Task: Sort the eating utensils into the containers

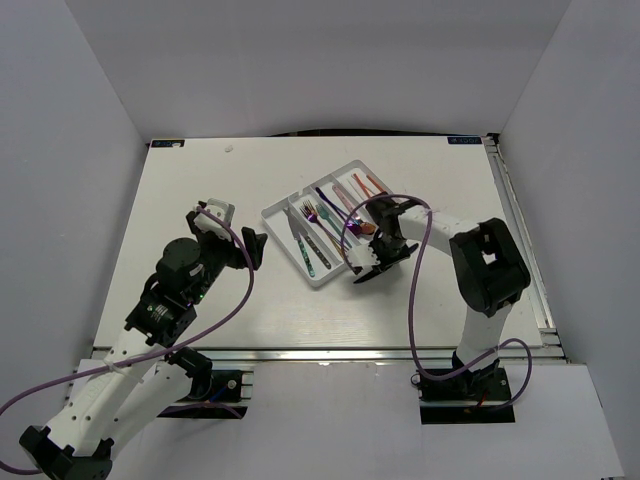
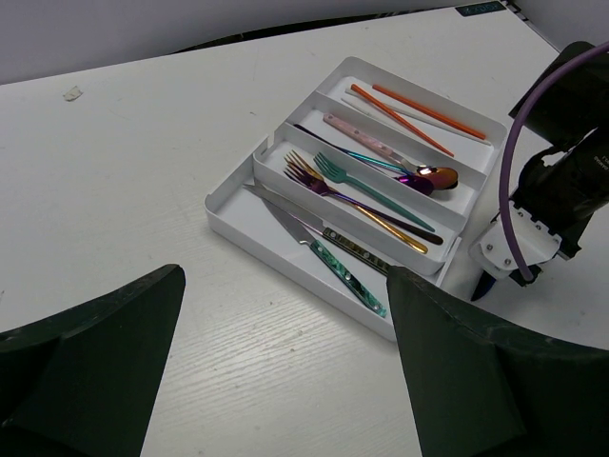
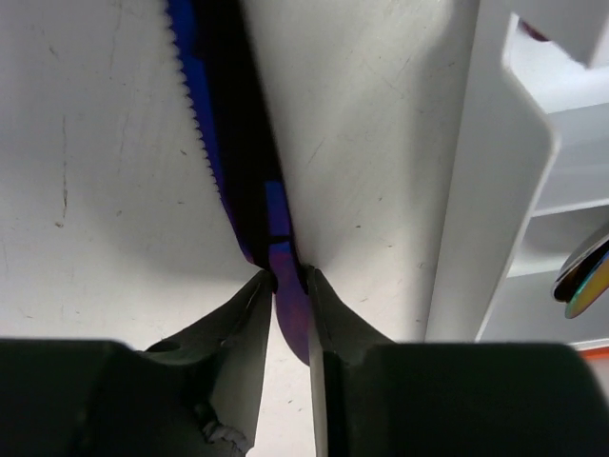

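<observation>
You see the white tray (image 2: 228, 211) lying at an angle on the desk. Its long compartments hold knives (image 2: 314, 249), then forks (image 2: 328, 181), spoons (image 2: 433, 176) and orange chopsticks (image 2: 419, 112). A serrated purple-blue knife (image 3: 205, 114) is outside the tray at desk level, just beside its wall, with its middle between the jaws of the right gripper (image 3: 285, 283).

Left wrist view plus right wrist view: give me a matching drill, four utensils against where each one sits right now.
Things:
1. orange chopsticks
2. forks
3. green-handled knife
4. purple-blue knife

Places:
A. end compartment of the tray nearest the left wrist camera
B. outside the tray, beside its wall
C. far end compartment of the tray
D. an inner compartment of the tray

Pairs: 1-C, 2-D, 3-A, 4-B.
</observation>
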